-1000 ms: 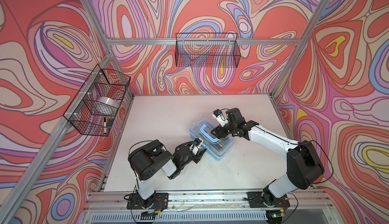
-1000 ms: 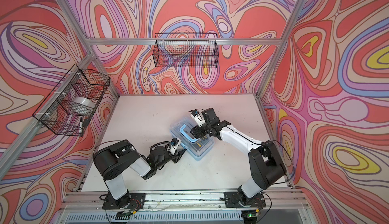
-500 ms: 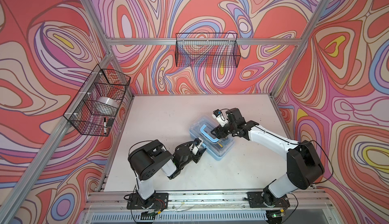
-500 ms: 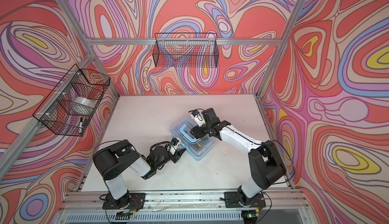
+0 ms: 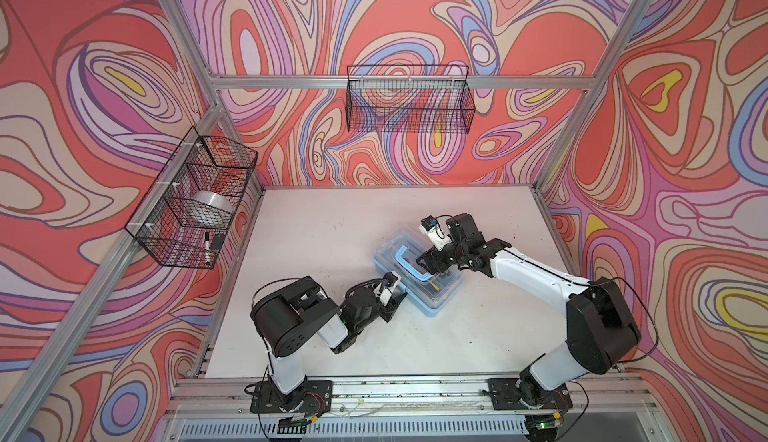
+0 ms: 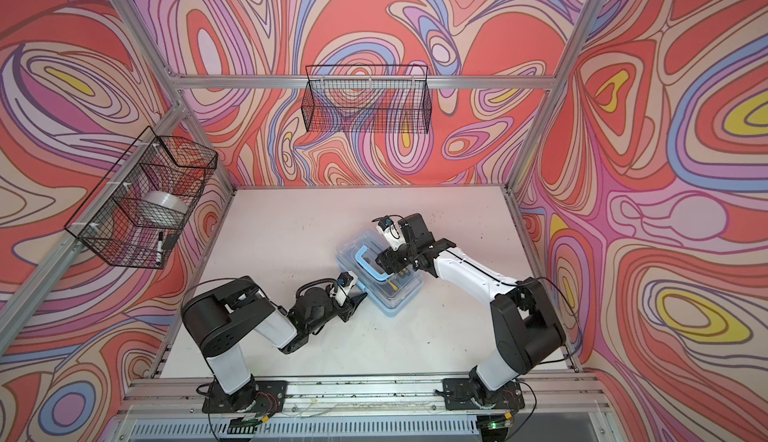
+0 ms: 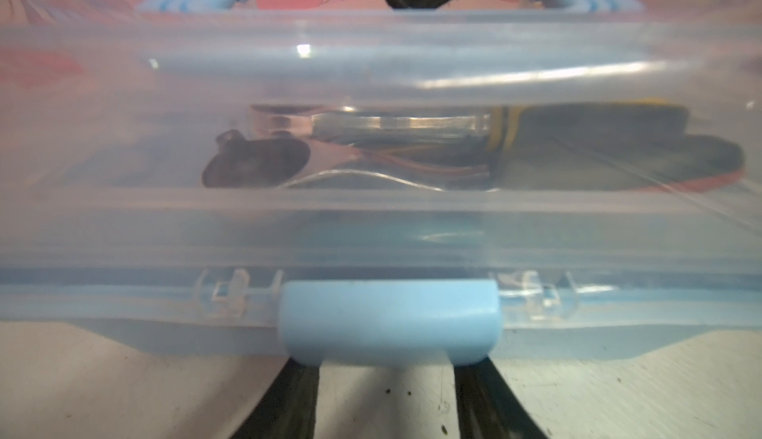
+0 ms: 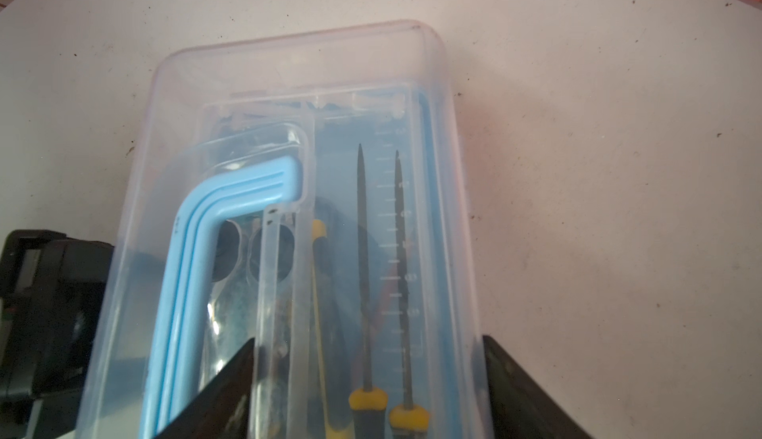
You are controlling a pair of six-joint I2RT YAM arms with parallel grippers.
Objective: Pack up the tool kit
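Latch (image 7: 389, 325) against part-open left tool (image 7: 387, 371), case (image 8: 288, 65) beneath wide right tool (image 8: 367, 354)

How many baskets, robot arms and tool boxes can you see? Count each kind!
Black wire baskets: 2
Robot arms: 2
Light-blue tool case: 1
Total: 5

Left fingers (image 7: 288, 408) apart — right fingers (image 8: 222, 391) wide apart
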